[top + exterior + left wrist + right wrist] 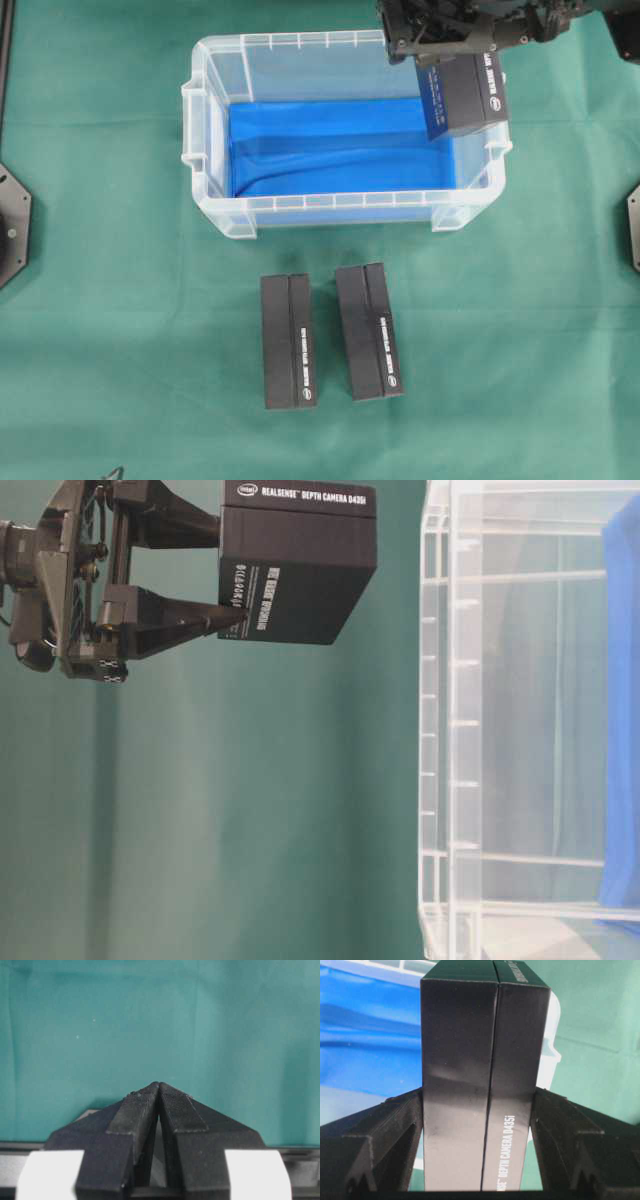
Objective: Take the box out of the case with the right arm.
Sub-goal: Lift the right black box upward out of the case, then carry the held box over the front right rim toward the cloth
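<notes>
Mid-packing: box (467, 95) clamped between the fingers of the right gripper (480, 1125), lifted clear above the far right corner of the case (215, 215); next, lowering into the case at that corner; two boxes (288, 341) already lying in front, to be avoided; left gripper (159, 1091) closed, idle
</notes>
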Available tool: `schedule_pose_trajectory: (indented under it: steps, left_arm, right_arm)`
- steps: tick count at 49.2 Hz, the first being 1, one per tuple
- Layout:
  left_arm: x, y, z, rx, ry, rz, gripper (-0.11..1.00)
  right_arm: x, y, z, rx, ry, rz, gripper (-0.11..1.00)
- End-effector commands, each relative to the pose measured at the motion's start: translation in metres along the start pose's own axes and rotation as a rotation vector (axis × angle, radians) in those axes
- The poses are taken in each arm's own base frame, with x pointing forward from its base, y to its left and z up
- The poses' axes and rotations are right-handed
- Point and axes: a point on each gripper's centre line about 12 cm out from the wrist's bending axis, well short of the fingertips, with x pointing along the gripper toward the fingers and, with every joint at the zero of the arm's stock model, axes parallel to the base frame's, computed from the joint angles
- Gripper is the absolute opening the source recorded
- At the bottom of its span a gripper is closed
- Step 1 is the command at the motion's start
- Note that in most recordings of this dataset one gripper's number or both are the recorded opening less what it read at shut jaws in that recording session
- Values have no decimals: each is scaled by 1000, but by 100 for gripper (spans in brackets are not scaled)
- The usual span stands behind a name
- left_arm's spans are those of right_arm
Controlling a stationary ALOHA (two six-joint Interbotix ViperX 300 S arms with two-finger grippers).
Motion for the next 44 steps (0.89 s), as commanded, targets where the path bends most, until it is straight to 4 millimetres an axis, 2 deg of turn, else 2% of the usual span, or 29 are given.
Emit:
schedule_pose_trajectory:
  steps: [1, 13, 22, 35, 44]
  left_arm:
    - [-2, -1, 3, 4, -12, -1, 0]
    - [-2, -1, 3, 4, -12, -1, 0]
    - [-2, -1, 3, 3, -12, -1, 0]
    - [-2, -1, 3, 6, -11, -1, 0]
    - [-2, -1, 3, 8, -12, -1, 0]
  right_arm:
    - [-20, -6, 5, 16, -21, 51, 67]
    - [-20, -6, 5, 19, -20, 48, 67]
    - [-22, -5, -3, 29, -12, 39, 67]
    - [-33, -3, -37, 63, 15, 10, 67]
    - [-44, 1, -73, 95, 33, 1, 67]
